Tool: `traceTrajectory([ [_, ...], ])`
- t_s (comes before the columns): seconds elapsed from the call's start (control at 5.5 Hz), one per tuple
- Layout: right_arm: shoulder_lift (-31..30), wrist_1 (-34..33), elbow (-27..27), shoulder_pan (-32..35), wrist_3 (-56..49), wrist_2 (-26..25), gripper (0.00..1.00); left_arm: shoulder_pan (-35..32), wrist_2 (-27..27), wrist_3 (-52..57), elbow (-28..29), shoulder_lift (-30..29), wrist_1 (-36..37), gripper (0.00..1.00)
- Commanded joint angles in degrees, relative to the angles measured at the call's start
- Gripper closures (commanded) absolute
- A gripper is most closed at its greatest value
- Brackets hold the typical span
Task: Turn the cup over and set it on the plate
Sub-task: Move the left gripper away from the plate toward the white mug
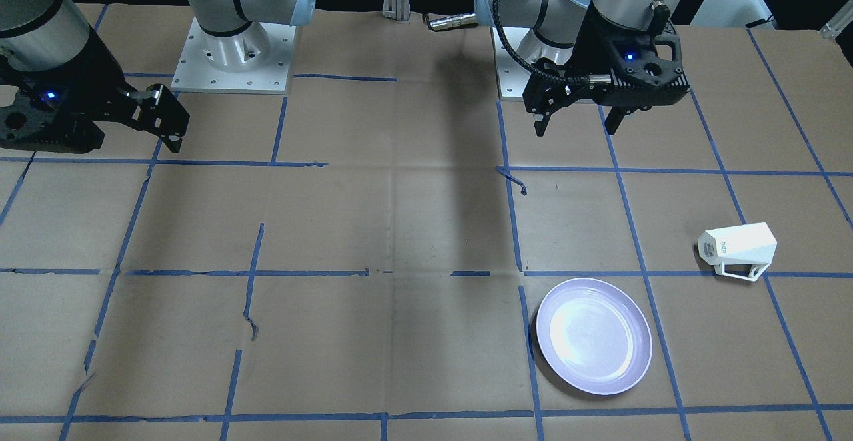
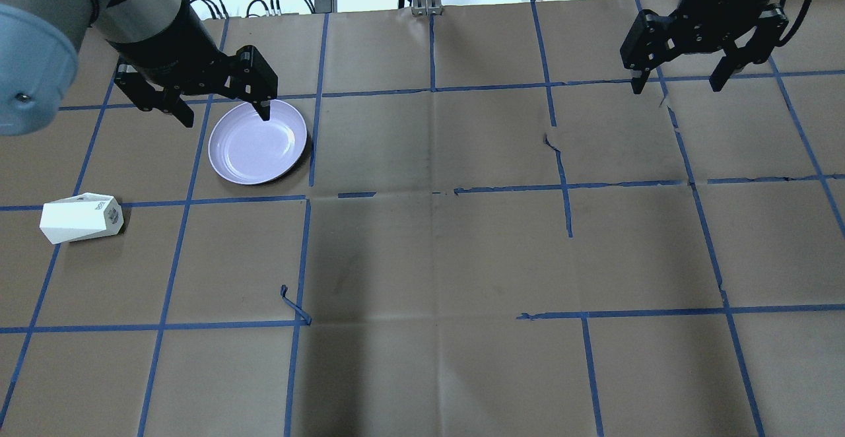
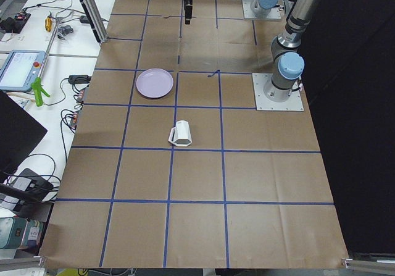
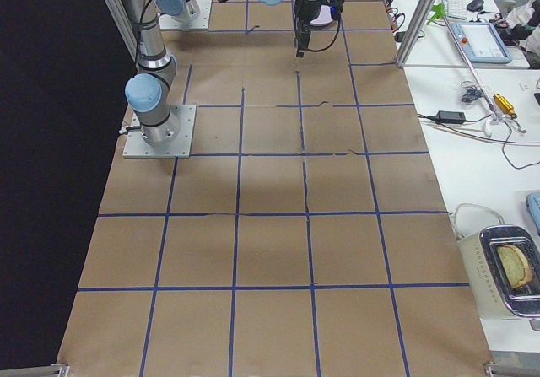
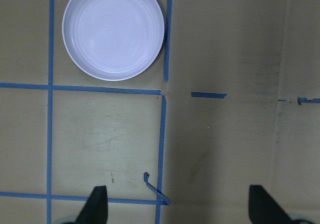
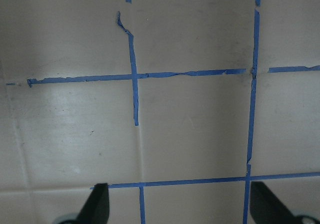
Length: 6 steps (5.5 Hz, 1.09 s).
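The white faceted cup [image 1: 738, 246] lies on its side on the paper-covered table, far out on my left; it also shows in the overhead view [image 2: 79, 218] and the exterior left view [image 3: 181, 134]. Its handle rests against the table. The pale lavender plate [image 1: 593, 336] sits empty and apart from the cup, also in the overhead view [image 2: 257, 141] and the left wrist view [image 5: 113, 31]. My left gripper [image 2: 226, 117] is open and empty, held high between the plate and the arm bases. My right gripper [image 2: 676, 87] is open and empty, high over the far right.
Brown paper with a blue tape grid covers the table [image 2: 436, 252]. A loose curl of tape [image 2: 294, 305] sticks up near the middle left. The arm bases [image 1: 233, 54] stand at the robot's edge. A bench with electronics runs along the opposite edge.
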Motion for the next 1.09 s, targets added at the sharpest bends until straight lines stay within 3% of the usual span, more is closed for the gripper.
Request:
traceTrajectory([
  [0.0, 0.0, 0.0, 0.0, 0.0, 0.0, 0.0, 0.00, 0.5, 0.1, 1.3, -0.1, 0.3, 0.3, 0.01],
  [0.91, 0.0, 0.0, 0.0, 0.0, 0.0, 0.0, 0.00, 16.7, -0.4, 13.3, 0.0, 3.6, -7.3, 0.01],
])
